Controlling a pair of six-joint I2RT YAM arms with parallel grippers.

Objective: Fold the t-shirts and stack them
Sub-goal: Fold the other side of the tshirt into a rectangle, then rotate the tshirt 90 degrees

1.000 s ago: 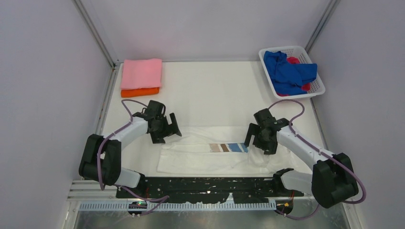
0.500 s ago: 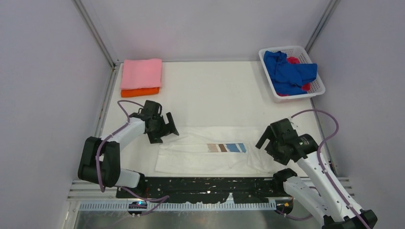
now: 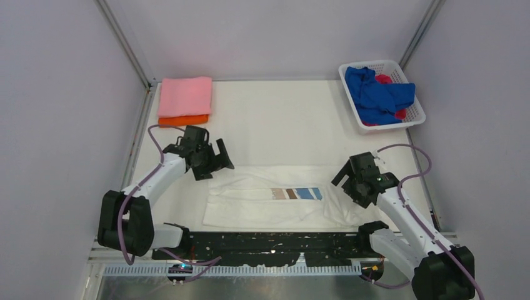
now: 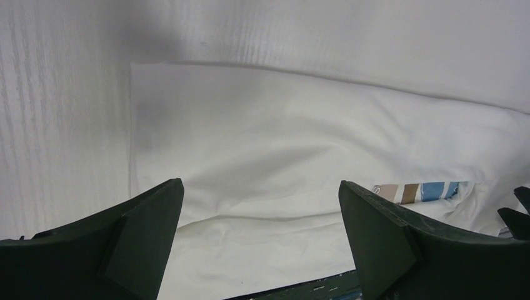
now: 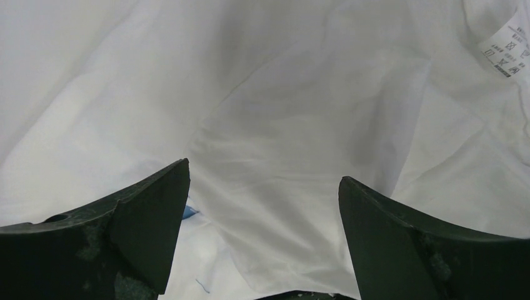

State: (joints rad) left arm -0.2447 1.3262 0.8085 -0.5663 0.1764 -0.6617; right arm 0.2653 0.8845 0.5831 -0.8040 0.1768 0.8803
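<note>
I read left end effector (image 3: pixel 215 164) wide open, empty, by upper-left corner of white t-shirt (image 3: pixel 262 205) | right end effector (image 3: pixel 347 186) wide open, empty, above its right end

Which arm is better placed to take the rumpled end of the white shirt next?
Right. The right arm holds its jaws open over the white t-shirt's rumpled right end; the left arm hovers by the flat far-left corner.

the black two-finger left gripper (image 3: pixel 214 160) hangs with jaws spread wide, its white left arm (image 3: pixel 159 177) stretched forward and inward. the black two-finger right gripper (image 3: pixel 347 185) gapes equally wide, its white right arm (image 3: pixel 406 215) bent and angled inward.
</note>
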